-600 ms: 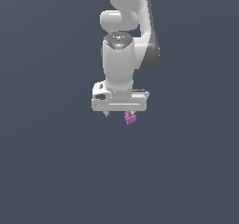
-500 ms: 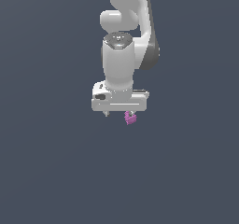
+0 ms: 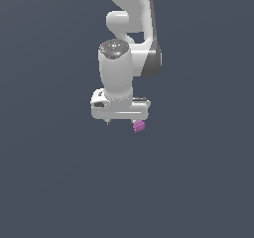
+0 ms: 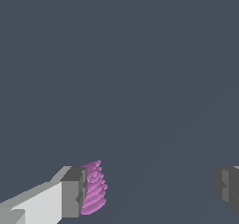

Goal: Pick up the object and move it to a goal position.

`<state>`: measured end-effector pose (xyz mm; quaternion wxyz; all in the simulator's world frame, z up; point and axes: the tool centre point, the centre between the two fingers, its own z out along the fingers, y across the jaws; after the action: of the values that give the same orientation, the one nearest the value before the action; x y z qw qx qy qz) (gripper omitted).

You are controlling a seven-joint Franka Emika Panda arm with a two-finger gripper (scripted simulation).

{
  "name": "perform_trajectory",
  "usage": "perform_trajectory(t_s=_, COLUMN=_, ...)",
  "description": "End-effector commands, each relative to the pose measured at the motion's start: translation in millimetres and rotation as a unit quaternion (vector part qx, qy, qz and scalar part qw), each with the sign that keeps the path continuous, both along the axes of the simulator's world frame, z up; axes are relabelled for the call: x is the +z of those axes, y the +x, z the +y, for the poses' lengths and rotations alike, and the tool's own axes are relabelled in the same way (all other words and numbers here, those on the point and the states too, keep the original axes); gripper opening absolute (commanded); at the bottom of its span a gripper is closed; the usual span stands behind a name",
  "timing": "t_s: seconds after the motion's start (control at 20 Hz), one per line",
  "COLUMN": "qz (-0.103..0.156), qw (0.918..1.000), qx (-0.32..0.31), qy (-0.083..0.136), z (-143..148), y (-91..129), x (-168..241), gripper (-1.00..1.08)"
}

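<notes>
The object [image 3: 139, 127] is a tiny magenta-purple blocky piece, just under the white gripper [image 3: 122, 123] on the exterior view's right. In the wrist view the object [image 4: 94, 188] lies against the inner face of one grey-tipped finger [image 4: 72, 192]. The other finger [image 4: 227, 186] stands far off across a wide gap, so the gripper [image 4: 151, 190] is open. The piece does not reach the second finger. The white arm [image 3: 124, 63] comes down from above, and its hand hides most of the fingers in the exterior view.
A plain dark grey-blue surface [image 3: 54, 182] fills both views. No other objects, edges or goal marker show.
</notes>
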<state>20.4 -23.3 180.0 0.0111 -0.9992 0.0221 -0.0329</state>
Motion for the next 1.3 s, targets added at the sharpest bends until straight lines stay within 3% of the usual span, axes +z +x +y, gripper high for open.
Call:
perform_trajectory(t_s=0.0, qz=0.000, qw=1.0000, qx=-0.001, qy=0.001, z=-0.1, y=0.1, x=0.1, gripper=1.00)
perform_trajectory(t_s=0.55, qz=0.011, qw=0.9967, qx=0.079, qy=-0.009, z=30.2, y=-25.1, x=-35.3, gripper=1.00)
perform_trajectory(t_s=0.9, qz=0.024, qw=0.9835, qx=0.179, qy=-0.016, z=65.8, y=-61.7, x=-74.6, gripper=1.00)
perform_trajectory(t_s=1.25, qz=0.030, qw=0.9737, qx=0.225, qy=-0.018, z=81.9, y=-80.9, x=-91.3, gripper=1.00)
